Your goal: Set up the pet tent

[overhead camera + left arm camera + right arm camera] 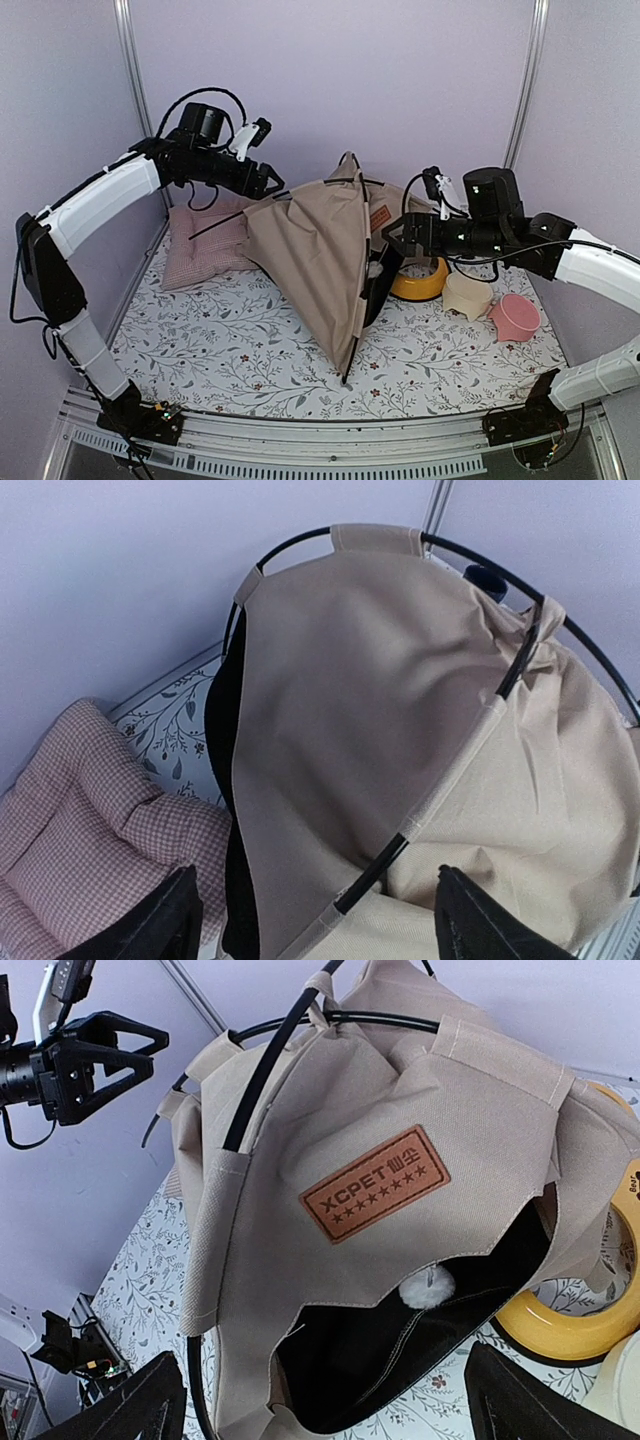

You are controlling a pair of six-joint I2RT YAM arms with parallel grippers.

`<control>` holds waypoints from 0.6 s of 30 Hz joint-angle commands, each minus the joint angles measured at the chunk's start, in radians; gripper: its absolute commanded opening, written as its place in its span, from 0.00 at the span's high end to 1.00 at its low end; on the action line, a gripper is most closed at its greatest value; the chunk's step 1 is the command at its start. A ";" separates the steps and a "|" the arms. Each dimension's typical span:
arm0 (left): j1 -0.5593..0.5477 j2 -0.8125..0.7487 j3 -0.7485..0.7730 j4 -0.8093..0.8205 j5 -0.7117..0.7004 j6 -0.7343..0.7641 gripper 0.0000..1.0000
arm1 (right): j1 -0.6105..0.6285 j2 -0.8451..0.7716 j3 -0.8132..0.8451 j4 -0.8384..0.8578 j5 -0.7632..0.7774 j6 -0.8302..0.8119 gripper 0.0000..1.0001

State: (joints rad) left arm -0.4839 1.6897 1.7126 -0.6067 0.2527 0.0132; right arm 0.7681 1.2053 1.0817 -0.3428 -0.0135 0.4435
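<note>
While the tent sits mid-table, it isn't standing square: it's tilted, with one pointed corner down on the floral mat close to the near edge and its peak up toward the far wall. The black poles cross under tan sleeves, and one pole end sticks out left over the cushion. The brown label faces the right wrist camera. Below it the doorway sags open on black lining, with the white pom-pom hanging in the gap.

The left gripper is up at the tent's far-left top corner with its jaws spread. The left wrist view shows fabric and a pole ahead of the fingers, nothing pinched. The right gripper is at the tent's right face by the label, jaws also spread wide, holding nothing.

The pink checked cushion is far-left against the left wall, just beside the tent's left edge. The yellow bowl stand is tight against the tent's right side, partly hidden by it. A cream holder and a pink cup sit further right, near the right wall. The widest bare stretch of mat is near-left of the tent, and the right side is crowded.
</note>
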 commanded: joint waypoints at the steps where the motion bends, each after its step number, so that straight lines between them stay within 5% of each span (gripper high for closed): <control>1: 0.009 0.029 0.050 -0.067 -0.009 0.050 0.20 | -0.029 0.020 0.035 0.020 -0.050 -0.030 0.01; 18: 0.000 0.078 0.116 -0.108 -0.019 0.080 0.54 | -0.044 0.114 0.159 -0.055 -0.074 -0.078 0.04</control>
State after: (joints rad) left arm -0.4839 1.7618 1.7985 -0.6960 0.2272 0.0814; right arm 0.7319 1.2995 1.1793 -0.3607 -0.0875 0.3859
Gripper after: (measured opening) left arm 0.486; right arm 0.965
